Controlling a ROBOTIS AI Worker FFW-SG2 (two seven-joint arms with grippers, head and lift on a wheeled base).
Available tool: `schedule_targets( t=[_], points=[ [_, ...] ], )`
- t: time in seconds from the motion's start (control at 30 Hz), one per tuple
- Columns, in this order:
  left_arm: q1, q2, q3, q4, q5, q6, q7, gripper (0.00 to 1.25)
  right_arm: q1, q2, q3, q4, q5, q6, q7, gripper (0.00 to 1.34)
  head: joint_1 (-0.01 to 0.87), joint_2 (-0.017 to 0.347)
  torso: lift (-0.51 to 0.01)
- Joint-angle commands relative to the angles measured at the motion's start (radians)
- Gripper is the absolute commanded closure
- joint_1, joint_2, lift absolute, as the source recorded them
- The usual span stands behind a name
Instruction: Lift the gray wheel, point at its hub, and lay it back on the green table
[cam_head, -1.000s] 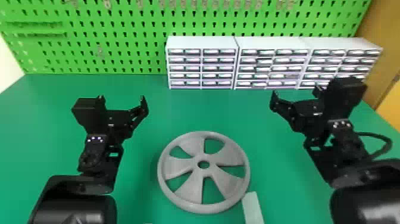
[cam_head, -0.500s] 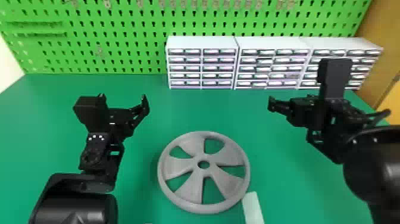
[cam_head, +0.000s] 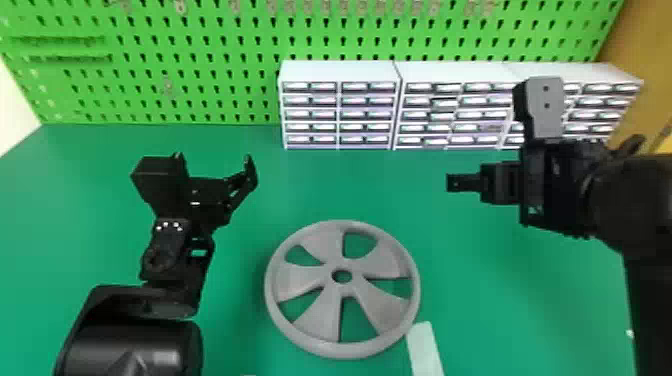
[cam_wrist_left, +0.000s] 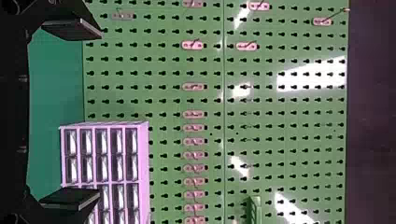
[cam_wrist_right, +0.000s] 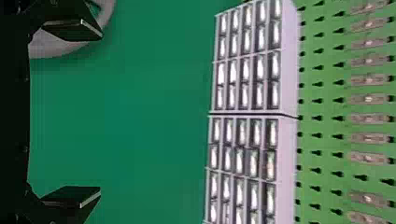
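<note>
R black two-finger gripper just swung to point inward, fingers apart; L black two-finger gripper also open, parked. Round gray spoked wheel flat on green table, between arms (lift prob. next, R approaching).

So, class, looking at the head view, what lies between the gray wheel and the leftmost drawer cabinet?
Only a bare stretch of green table lies between the gray wheel and the leftmost drawer cabinet; the head view shows it.
</note>
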Motion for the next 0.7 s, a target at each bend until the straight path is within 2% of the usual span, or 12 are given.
schedule_targets(
  t=[0.0,0.27,0.67],
  points=[
    [-0.002,0.002,-0.002,0.001,0.000,0.000,0.000,0.10,-0.054,0.005,0.013,0.045,-0.001,0.090,0.000,0.14,0.692,0.048,-0.093],
    [-0.005,0.006,-0.009,0.003,0.000,0.000,0.000,0.10,-0.106,0.015,0.044,0.138,-0.001,0.090,0.000,0.17,0.692,0.048,-0.093],
    [-0.002,0.011,-0.009,0.003,0.002,0.000,0.000,0.11,-0.133,0.017,0.095,0.247,-0.021,0.090,0.000,0.17,0.692,0.048,-0.093]
  ],
)
